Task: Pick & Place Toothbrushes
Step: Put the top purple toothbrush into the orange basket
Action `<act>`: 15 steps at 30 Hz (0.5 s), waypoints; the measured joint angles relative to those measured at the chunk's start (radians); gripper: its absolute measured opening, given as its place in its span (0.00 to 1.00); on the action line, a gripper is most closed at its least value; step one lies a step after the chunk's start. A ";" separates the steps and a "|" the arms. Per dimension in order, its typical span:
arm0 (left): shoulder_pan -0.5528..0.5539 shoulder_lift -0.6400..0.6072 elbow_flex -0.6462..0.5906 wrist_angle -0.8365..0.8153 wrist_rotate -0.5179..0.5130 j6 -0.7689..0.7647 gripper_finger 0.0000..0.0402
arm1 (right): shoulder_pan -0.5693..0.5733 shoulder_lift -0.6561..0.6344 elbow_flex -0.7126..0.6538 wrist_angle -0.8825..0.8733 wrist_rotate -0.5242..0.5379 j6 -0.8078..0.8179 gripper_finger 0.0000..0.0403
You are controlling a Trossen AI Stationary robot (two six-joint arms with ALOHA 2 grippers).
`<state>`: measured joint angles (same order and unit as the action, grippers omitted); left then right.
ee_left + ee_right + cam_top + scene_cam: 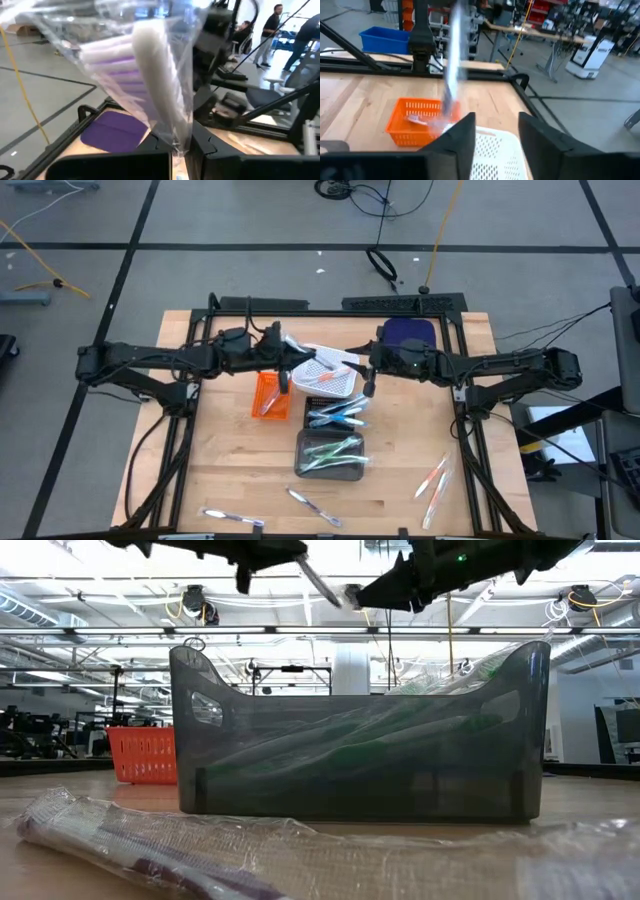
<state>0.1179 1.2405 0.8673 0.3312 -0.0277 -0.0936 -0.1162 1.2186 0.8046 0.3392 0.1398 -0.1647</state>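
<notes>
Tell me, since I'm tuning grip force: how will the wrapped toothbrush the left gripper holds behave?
The wrapped toothbrush probably stays stiff, but its clear crinkled wrapper looks slippery. Pinched at one end by the left gripper, it may swing.

A pale wooden worktop (240, 480) stands on a grey floor (80, 220) crossed by dark lines, a yellow cable (40, 242) at upper left. Beyond it: ceiling strip lights (100, 585), people (272, 22) at upper right, a blue bin (385, 39).
</notes>
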 joint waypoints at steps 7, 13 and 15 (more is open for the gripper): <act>-0.020 -0.161 0.001 -0.365 -0.005 -0.135 0.02 | 0.001 0.000 0.000 -0.072 -0.006 0.077 0.44; -0.044 -0.216 0.001 -0.659 -0.040 -0.276 0.02 | 0.027 0.000 0.000 -0.114 -0.009 0.135 0.43; -0.049 -0.216 0.001 -0.727 -0.044 -0.320 0.02 | 0.042 0.000 0.000 -0.117 -0.009 0.138 0.42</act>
<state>0.0689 1.0248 0.8684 -0.3956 -0.0721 -0.4139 -0.0744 1.2186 0.8045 0.2226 0.1307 -0.0263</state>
